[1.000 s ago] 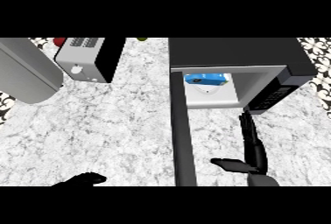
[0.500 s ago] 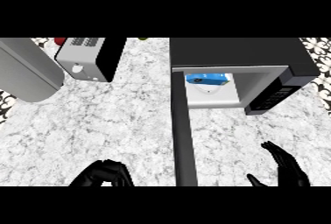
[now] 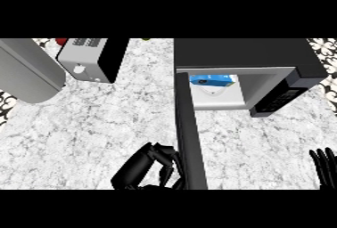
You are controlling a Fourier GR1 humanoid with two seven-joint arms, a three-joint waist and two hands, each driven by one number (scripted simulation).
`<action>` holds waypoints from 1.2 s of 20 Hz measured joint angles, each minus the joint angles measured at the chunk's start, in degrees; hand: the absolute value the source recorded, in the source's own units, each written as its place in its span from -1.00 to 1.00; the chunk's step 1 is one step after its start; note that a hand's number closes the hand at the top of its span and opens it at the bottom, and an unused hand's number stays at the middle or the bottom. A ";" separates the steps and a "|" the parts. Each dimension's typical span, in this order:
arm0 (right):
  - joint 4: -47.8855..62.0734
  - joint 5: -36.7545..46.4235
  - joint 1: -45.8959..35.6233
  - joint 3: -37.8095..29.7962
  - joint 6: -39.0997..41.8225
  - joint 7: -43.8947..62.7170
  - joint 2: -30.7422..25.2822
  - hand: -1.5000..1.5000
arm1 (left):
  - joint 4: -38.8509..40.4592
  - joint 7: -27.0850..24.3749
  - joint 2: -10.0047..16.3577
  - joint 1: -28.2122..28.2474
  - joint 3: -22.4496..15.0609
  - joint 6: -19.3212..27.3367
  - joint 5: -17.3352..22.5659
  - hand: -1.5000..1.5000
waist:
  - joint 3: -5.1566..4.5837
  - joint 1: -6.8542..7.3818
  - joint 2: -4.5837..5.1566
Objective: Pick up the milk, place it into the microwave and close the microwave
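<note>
The milk [image 3: 212, 80], a blue and white carton, lies inside the open microwave [image 3: 247, 53] on its white floor. The microwave's door [image 3: 189, 133] stands swung out toward me and shows edge-on as a dark strip. My left hand [image 3: 146, 168] is low in the view, right against the door's left face, with its fingers curled and nothing in them. At the lower right edge only the straight fingers of my right hand [image 3: 323, 165] show, well apart from the door and the microwave.
A white and black toaster-like appliance [image 3: 87, 59] stands at the back left, with a large grey object [image 3: 26, 71] beside it at the left edge. A red thing [image 3: 61, 41] peeks out behind them. The marble counter [image 3: 105, 120] spreads between these and the door.
My left hand has moved right and up until it is against the door's left face. My right hand has withdrawn to the lower right edge. The milk has not moved.
</note>
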 measured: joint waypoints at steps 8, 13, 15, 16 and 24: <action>-7.20 -2.66 2.14 -2.33 2.16 2.82 -2.53 -1.00 | 15.07 1.53 0.19 -15.24 -13.07 14.33 3.75 1.00 | 0.00 -0.58 0.06; -11.08 -5.46 1.59 -2.93 4.51 5.41 -4.36 -1.00 | 23.82 2.85 0.19 -22.49 -21.99 22.32 12.04 1.00 | -0.04 -2.08 0.35; -12.47 -6.64 1.47 -2.73 5.90 6.70 -5.30 -1.00 | 26.37 3.97 0.20 -25.65 -24.54 23.54 15.15 1.00 | -0.06 -3.00 0.51; -13.24 -7.12 1.36 -2.64 6.38 7.34 -5.73 -1.00 | 27.29 4.39 0.20 -26.83 -26.07 24.46 16.54 -1.00 | -0.07 -3.47 0.59; -18.27 -10.51 -1.23 -1.56 9.91 11.26 -9.04 -1.00 | 30.29 3.32 0.19 -34.74 -29.53 29.42 28.19 1.00 | -0.21 -7.14 1.50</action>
